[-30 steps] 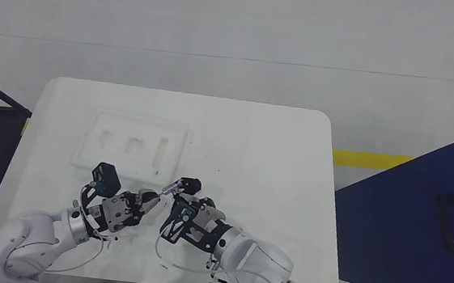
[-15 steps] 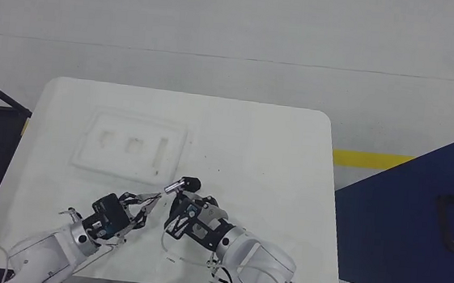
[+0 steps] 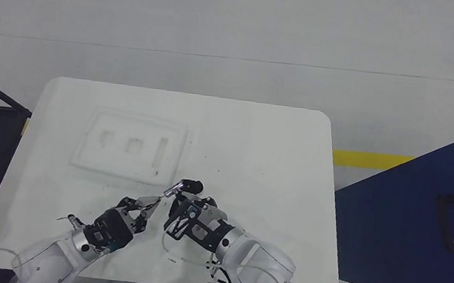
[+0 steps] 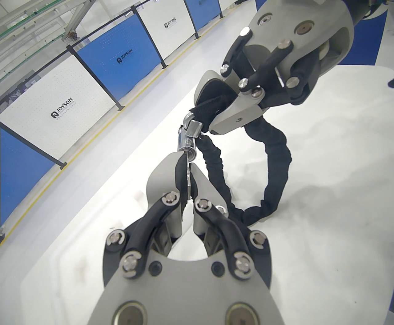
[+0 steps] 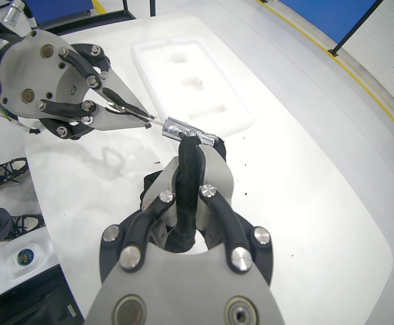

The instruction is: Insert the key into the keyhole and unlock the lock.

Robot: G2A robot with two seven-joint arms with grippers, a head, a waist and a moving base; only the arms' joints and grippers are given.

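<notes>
Our L gripper [image 4: 187, 167] rolled in place at the lock [image 5: 177, 129], clamped on key [image 5: 135, 113]. Key tip at lock's end, axes approx in line; R gripper [image 5: 197, 150] grips its cable [image 4: 277, 172].

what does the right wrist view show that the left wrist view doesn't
Right wrist alone: the foam tray in full, with three recesses. Left wrist alone: the black cable as a whole loop hanging from the right gripper. Both: left gripper shut on the key, its tip at the chrome lock cylinder, right gripper clamped on the cable beside it.
</notes>
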